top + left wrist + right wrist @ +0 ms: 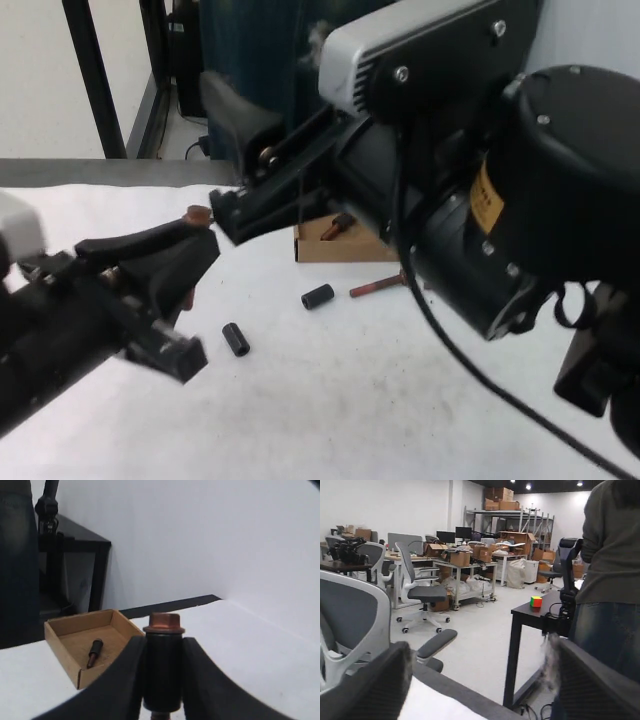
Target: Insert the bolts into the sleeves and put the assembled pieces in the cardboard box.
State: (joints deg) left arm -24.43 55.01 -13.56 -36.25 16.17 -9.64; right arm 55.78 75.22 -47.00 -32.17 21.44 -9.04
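My left gripper (162, 647) is shut on a black sleeve (161, 672) with a copper bolt's head (163, 622) standing out of its top. In the high view this gripper (190, 268) hovers well above the white bench at the left, and the bolt head (198, 213) pokes out above its fingers. The cardboard box (345, 251) lies beyond it and holds one assembled piece (335, 226); the left wrist view shows the same box (62, 652) and piece (94, 651). My right gripper (245, 165) is open and raised above the bench near the box, its fingers (370, 690) apart with nothing between them.
Two loose black sleeves (317, 296) (236, 339) and a loose copper bolt (378, 286) lie on the white bench in front of the box. The right arm's body (480, 180) looms over the bench's right side. A person (612, 580) stands behind the bench.
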